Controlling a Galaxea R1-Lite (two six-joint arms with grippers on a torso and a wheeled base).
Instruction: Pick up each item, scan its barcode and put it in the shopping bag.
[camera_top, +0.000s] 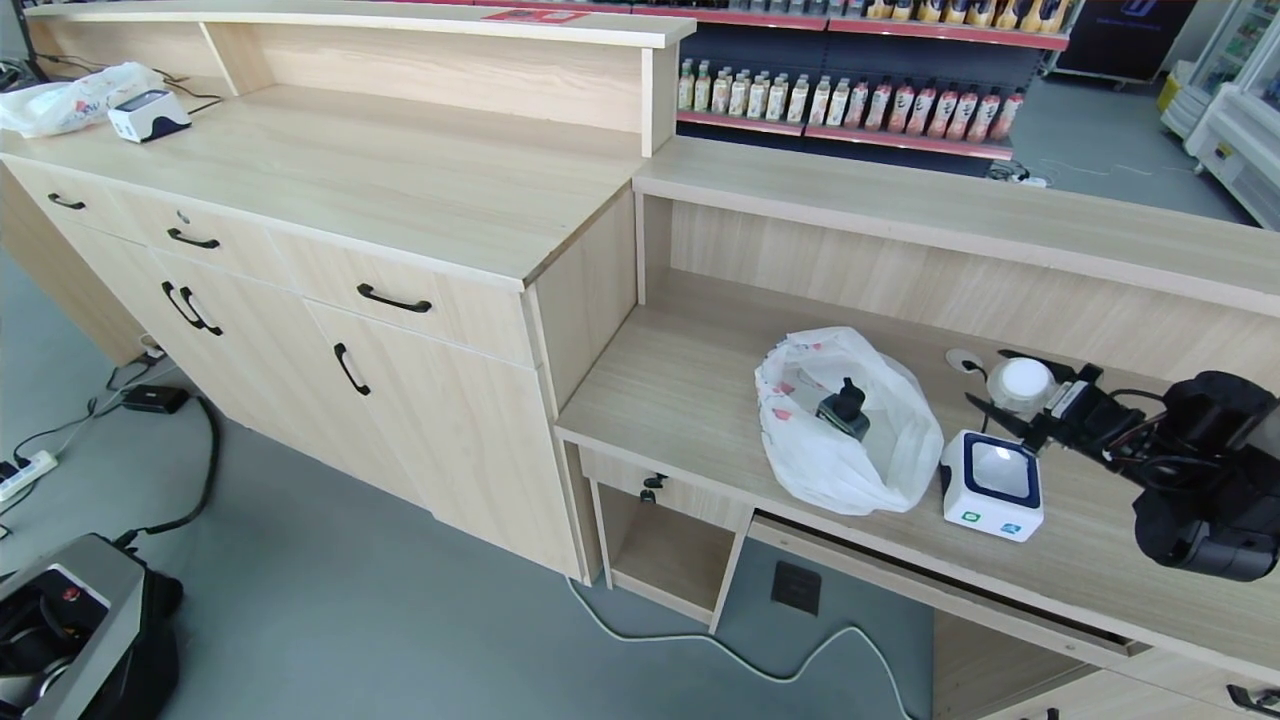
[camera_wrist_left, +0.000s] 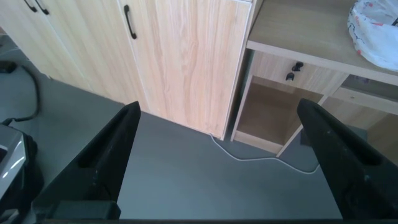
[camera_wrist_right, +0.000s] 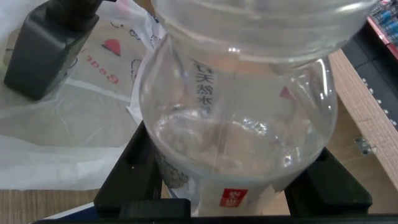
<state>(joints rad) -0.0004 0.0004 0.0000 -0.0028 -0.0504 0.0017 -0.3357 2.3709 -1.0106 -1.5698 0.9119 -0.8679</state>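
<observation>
The left pincer (camera_wrist_left: 219, 115) hangs over the grey floor. It is open wide and holds nothing.

Near the front edge of the pale wooden table (camera_top: 680, 400) sits a small white box scanner (camera_top: 993, 487) with a shiny window on top. Just beside it lies the white plastic shopping bag (camera_top: 850, 470). Its mouth is open, and a black squarish bottle (camera_top: 843, 408) is inside.

A little farther back, just behind the scanner, the right pincer (camera_wrist_right: 230, 180) is closed around a clear round plastic jar (camera_top: 1020, 383).

I think the jar is next to be scanned. To do it well, turn the jar so its stripy code faces the shiny window. Hold it low and steady, and squeeze gently, because the smooth sides could slip. I cannot tell which side the code is on.

The jar has dark writing and a small red patch on a white label. The bag has red pictures and letters.
</observation>
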